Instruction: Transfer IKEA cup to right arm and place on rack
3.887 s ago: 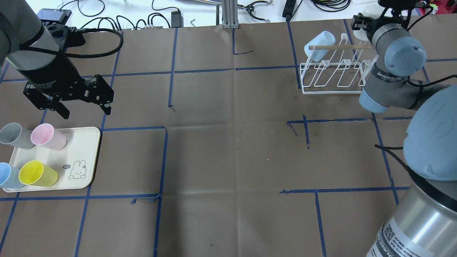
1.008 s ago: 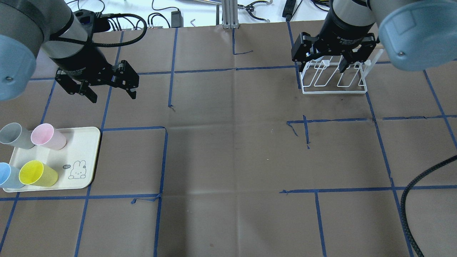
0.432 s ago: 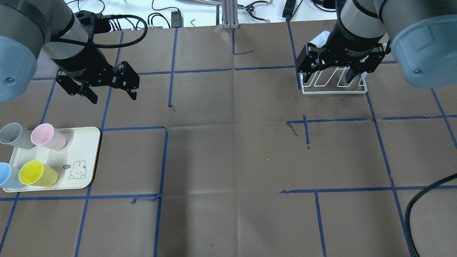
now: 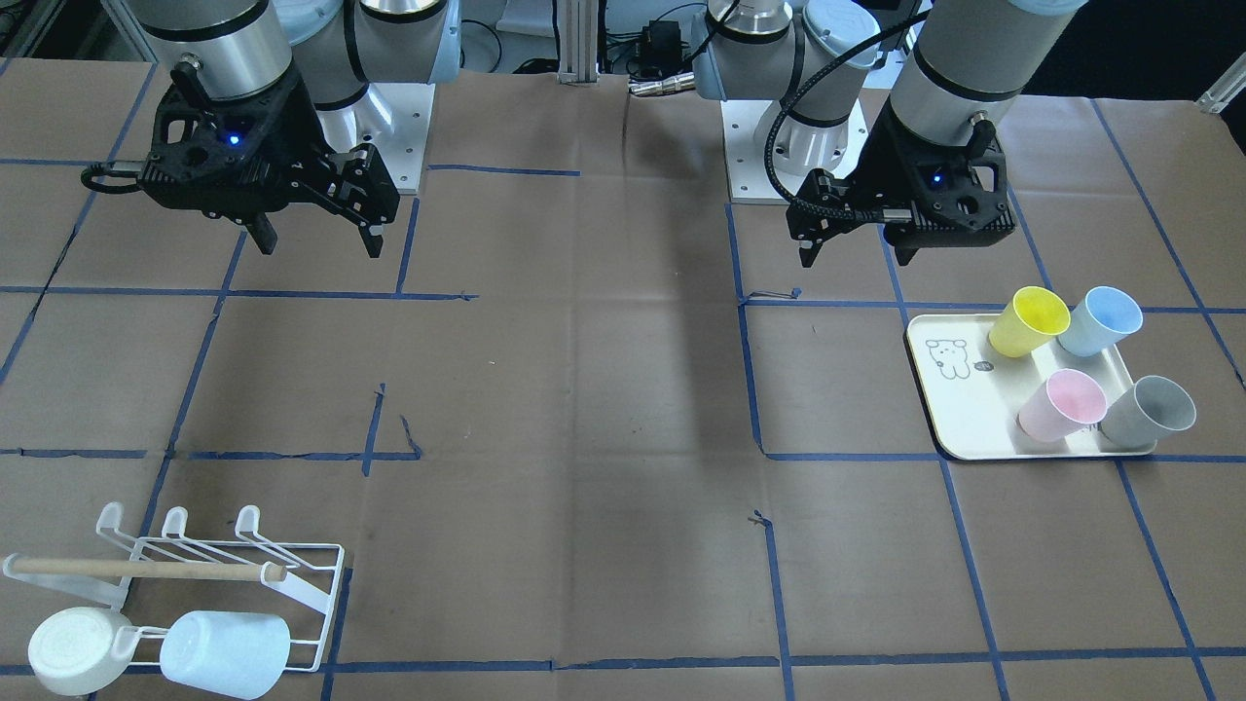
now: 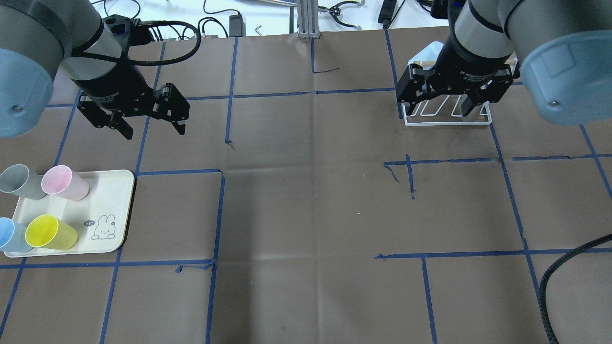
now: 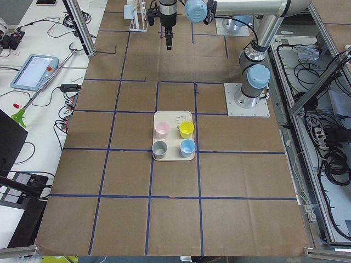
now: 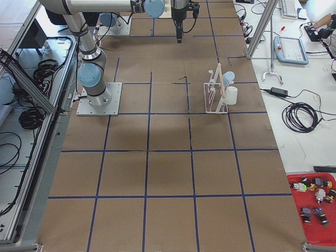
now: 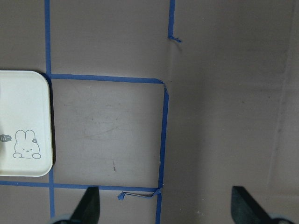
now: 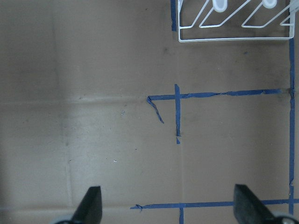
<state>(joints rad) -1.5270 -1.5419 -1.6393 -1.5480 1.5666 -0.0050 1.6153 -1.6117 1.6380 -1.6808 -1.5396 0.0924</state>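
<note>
Four IKEA cups stand on the cream tray (image 5: pixel 114 210) at the near left: grey (image 5: pixel 19 181), pink (image 5: pixel 64 183), blue (image 5: pixel 12 235) and yellow (image 5: pixel 50 232). My left gripper (image 5: pixel 154 130) is open and empty, up in the air in front and right of the tray. My right gripper (image 5: pixel 436 109) is open and empty, up in the air well in front of the white wire rack (image 5: pixel 447 123). The rack (image 4: pixel 292 584) carries a pale blue cup (image 4: pixel 224 652) and a white cup (image 4: pixel 73 650). The left wrist view shows the tray corner (image 8: pixel 23 126), the right wrist view the rack's rim (image 9: pixel 233 39).
Brown paper with blue tape lines covers the table (image 5: pixel 311 200). Cables and tools lie beyond the far edge (image 5: pixel 215 19). A black cable (image 5: pixel 564 267) hangs at the near right. The tray (image 4: pixel 973 419) has a rabbit drawing.
The right arm swung from behind the rack to well in front of it, then drifted slightly nearer. The left gripper moved right and away from the tray, then stayed almost still.
</note>
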